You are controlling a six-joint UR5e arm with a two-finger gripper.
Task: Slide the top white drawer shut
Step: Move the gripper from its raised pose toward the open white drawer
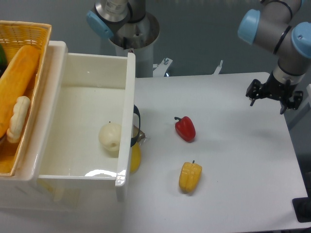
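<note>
I see open table (233, 145) between my tool (273, 99) and the top white drawer (127, 121). A red pepper (185, 128) and a yellow pepper (190, 176) lie in that stretch; an orange object (135, 158) sits against the drawer's front.

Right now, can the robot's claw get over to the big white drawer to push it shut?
Probably yes. The gripper hangs far off at the table's right edge, and the drawer stands open on the left. Only the red pepper and yellow pepper lie between, low enough to pass over.
</note>
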